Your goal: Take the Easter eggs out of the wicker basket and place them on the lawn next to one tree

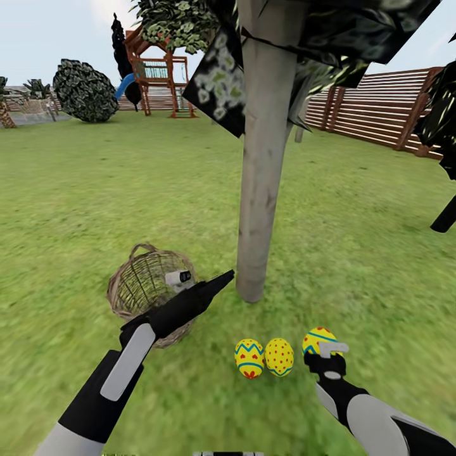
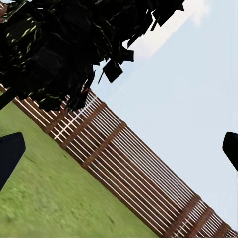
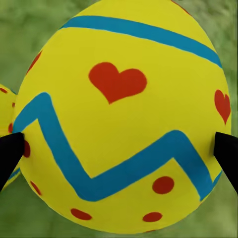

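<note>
Here the right tool (image 1: 324,349) holds a zigzag egg (image 3: 121,116) beside two eggs (image 1: 249,358) (image 1: 279,356) lying on the lawn (image 1: 95,202) near the tree (image 1: 263,158); the left tool (image 1: 221,278), spread wide, hangs past the basket (image 1: 142,285).

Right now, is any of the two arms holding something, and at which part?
The right gripper has its jaws at the two sides of a yellow egg with blue zigzag bands; firm contact cannot be told. The left gripper holds nothing.

Head camera looks down over lawn (image 1: 95,190) and tree (image 1: 263,158); left wrist faces distant fence (image 2: 134,173); right wrist presses close on egg (image 3: 124,119).
</note>
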`<state>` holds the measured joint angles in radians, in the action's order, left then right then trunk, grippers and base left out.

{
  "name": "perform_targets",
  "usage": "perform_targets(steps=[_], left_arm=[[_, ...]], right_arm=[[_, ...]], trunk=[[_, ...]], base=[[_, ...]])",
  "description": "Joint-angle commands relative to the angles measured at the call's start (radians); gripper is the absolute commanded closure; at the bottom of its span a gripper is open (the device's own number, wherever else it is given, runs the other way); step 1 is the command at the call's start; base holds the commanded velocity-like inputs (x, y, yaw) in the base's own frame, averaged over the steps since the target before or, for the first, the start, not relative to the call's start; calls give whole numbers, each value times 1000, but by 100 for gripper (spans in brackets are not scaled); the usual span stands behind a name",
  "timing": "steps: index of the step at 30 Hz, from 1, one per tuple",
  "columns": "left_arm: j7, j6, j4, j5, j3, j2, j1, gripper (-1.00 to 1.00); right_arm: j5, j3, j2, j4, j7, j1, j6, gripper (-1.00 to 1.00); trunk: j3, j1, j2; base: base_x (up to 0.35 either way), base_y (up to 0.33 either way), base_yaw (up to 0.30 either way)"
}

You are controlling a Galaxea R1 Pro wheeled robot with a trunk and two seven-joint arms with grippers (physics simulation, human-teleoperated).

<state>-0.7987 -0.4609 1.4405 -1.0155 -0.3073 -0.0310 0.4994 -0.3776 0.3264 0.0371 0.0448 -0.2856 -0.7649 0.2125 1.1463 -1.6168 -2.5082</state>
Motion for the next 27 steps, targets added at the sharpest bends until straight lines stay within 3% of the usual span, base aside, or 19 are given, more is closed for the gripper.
perform_targets(steps=[1,3,10,19,23,27], left_arm=[[2,-8,0,-10,-14,4,1,-100],[7,-7,0,-8,-40,13,1,-100],[1,-8,-1,-8,-50,20,1,-100],[1,-5,-1,-8,-63,20,1,-100],[1,60,-2,-10,-105,19,1,-100],[0,69,0,-12,-115,19,1,-100]], right_arm=[[-10,8,1,-1,-4,-1,8,100],[-11,8,3,5,-10,-1,13,100],[-11,8,4,7,-12,-1,14,100],[-10,8,0,7,-15,0,18,100],[-10,8,0,7,-15,-1,18,100],[-10,8,1,7,-14,-1,18,100]], trunk=[[5,0,-1],[13,-1,-1],[13,-1,-1],[13,-1,-1],[13,-1,-1],[16,-2,-1]], base=[[0,0,0],[0,0,0],[20,-13,0],[192,-192,70],[10,-10,236],[0,0,24]])
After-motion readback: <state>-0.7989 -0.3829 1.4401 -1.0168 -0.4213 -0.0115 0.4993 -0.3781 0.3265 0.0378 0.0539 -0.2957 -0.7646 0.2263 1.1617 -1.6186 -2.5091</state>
